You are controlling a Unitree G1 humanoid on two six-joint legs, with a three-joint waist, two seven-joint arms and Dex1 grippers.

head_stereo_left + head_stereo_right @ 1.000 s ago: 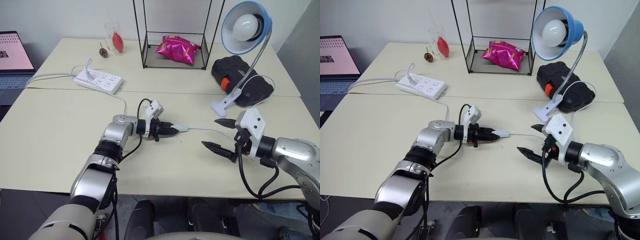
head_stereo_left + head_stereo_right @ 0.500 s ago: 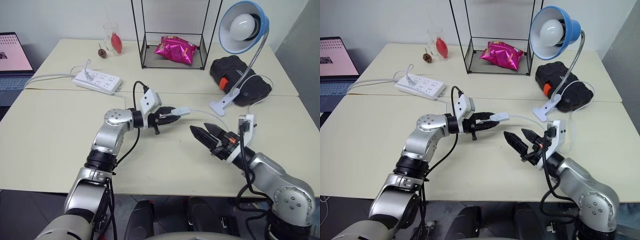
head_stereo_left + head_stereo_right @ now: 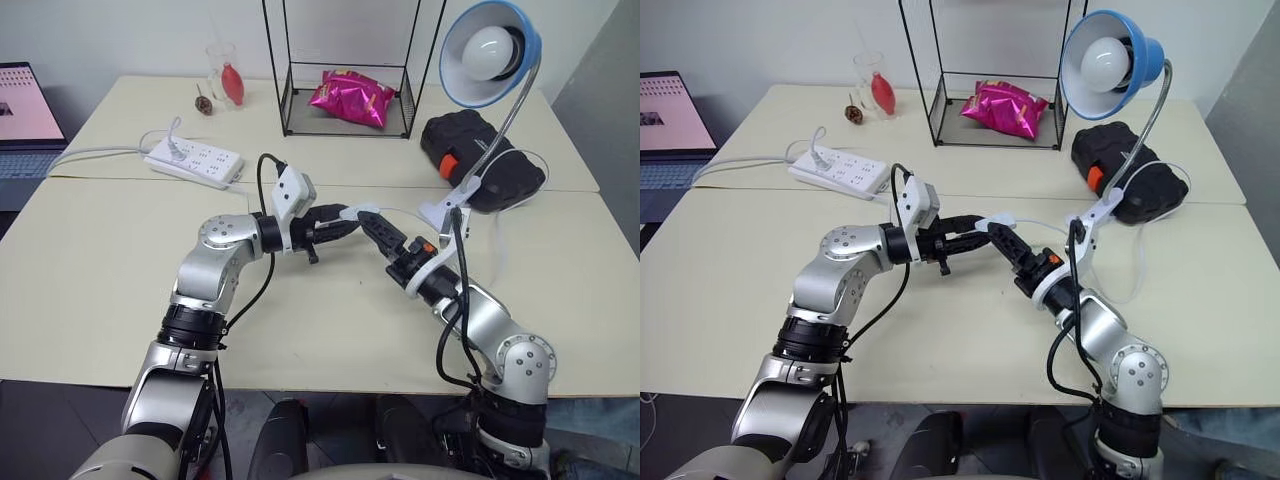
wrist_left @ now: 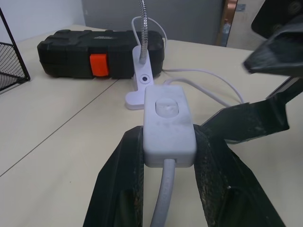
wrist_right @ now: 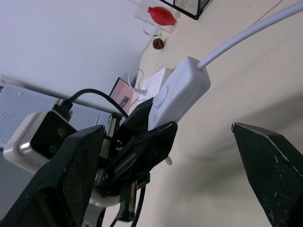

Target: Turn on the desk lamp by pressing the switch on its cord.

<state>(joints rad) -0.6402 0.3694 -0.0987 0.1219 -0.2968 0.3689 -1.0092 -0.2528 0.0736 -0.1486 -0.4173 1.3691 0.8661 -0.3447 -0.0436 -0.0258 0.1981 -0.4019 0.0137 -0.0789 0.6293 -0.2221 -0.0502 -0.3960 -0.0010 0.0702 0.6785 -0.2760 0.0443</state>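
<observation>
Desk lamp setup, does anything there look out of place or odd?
Nothing looks spilled or damaged. The one unusual thing: the switch is lifted off the table, clamped in the left hand, so the cord hangs in the air toward the desk lamp, whose bulb looks unlit.

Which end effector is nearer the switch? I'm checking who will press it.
Left. The left end effector is shut on the switch, holding it above the table. The right end effector is open, its fingers either side of the switch without touching it.
</observation>
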